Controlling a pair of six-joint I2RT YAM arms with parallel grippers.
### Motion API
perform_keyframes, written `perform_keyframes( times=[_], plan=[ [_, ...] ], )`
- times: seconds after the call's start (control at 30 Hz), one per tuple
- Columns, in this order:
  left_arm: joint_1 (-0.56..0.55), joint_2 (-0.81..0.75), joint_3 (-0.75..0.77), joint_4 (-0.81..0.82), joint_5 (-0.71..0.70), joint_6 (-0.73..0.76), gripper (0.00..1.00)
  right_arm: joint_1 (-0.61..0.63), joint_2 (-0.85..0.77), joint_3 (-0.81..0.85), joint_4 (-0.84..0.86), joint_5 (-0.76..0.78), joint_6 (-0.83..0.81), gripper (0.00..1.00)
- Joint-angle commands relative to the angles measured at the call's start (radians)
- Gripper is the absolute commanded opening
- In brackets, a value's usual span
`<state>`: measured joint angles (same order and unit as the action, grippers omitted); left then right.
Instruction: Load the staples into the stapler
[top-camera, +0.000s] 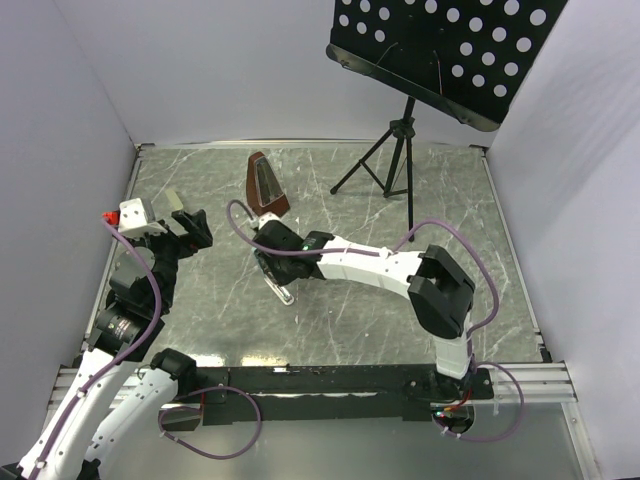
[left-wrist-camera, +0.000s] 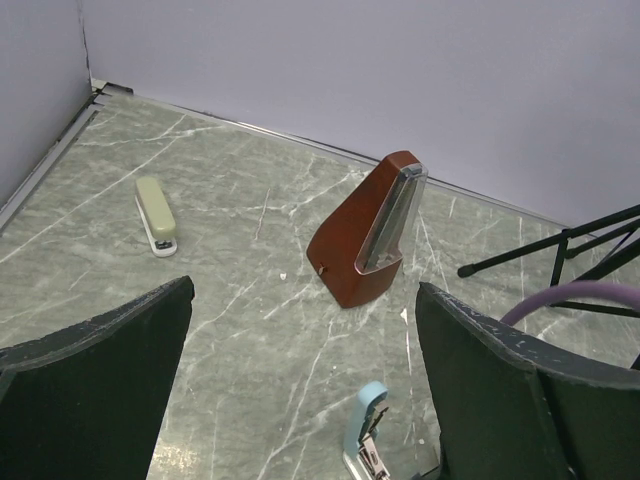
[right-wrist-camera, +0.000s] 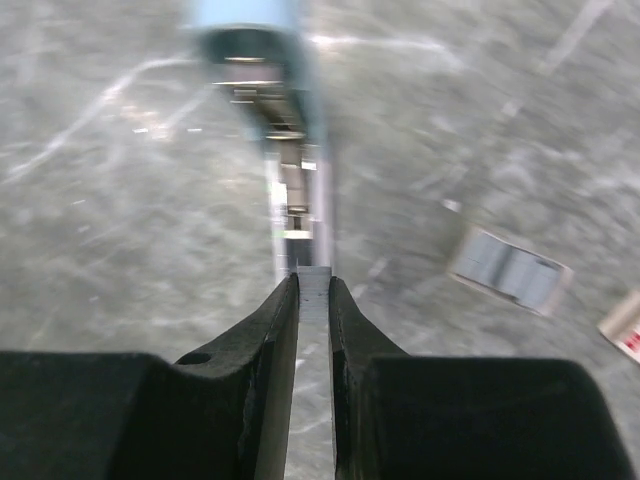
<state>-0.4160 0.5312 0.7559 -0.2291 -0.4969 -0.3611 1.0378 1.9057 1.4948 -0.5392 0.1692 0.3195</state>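
A: Can any writing be read in these views?

B: None can be read. Red marks are seen on the cream box (right-wrist-camera: 624, 330), which is cut off at the right edge of the right wrist view, but they are too blurred to be made out as letters.

A: And on the tan-edged box (right-wrist-camera: 510, 272) lying near it on the counter (right-wrist-camera: 120, 260)?

B: Only grey blocks are shown inside it, and nothing is spelled out.

A: Is a brand seen on the blue stapler (right-wrist-camera: 262, 60)?

B: It is blurred, so no lettering can be told.
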Motion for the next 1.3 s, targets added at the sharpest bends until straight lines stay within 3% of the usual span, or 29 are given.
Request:
perform_keyframes(
  times=[0.0,0.63,1.27],
  plan=[
    [-0.003,-0.014,-0.004,0.036,-0.025,0.002,0.97,0.014,0.003,0.010,0.065,-0.033,-0.054,0.15],
    [-0.004,-0.017,-0.003,0.033,-0.029,0.001,0.97,0.018,0.104,0.044,0.039,-0.046,-0.060,0.15],
    [-0.004,-0.023,-0.004,0.034,-0.037,-0.001,0.97,0.018,0.098,0.035,0.062,-0.019,-0.074,0.14]
  ],
)
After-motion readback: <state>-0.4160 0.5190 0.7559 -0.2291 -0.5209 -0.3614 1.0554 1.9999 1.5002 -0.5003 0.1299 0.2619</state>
